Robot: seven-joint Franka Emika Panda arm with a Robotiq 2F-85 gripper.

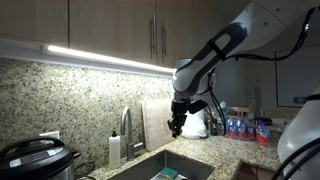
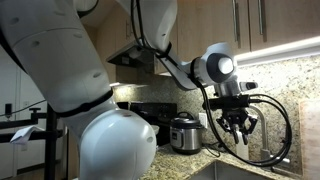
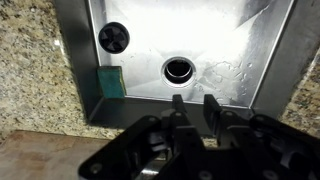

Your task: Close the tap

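Note:
The tap (image 1: pixel 126 124) is a slim silver gooseneck faucet standing on the granite counter behind the sink (image 1: pixel 150 165). My gripper (image 1: pixel 176 126) hangs above the sink, to the right of the tap and apart from it. It also shows in an exterior view (image 2: pixel 236 131). In the wrist view my gripper (image 3: pixel 195 106) points down over the back rim of the sink (image 3: pixel 280 60). Its fingers are drawn close together with only a narrow gap and hold nothing. The tap is partly in the wrist view, behind my gripper.
A white soap bottle (image 1: pixel 114 150) stands left of the tap, and a cutting board (image 1: pixel 155 123) leans on the wall. A rice cooker (image 1: pixel 35 160) and water bottles (image 1: pixel 245 128) are on the counter. In the sink lie a drain (image 3: pixel 180 70), a black stopper (image 3: pixel 113 38) and a green sponge (image 3: pixel 108 83).

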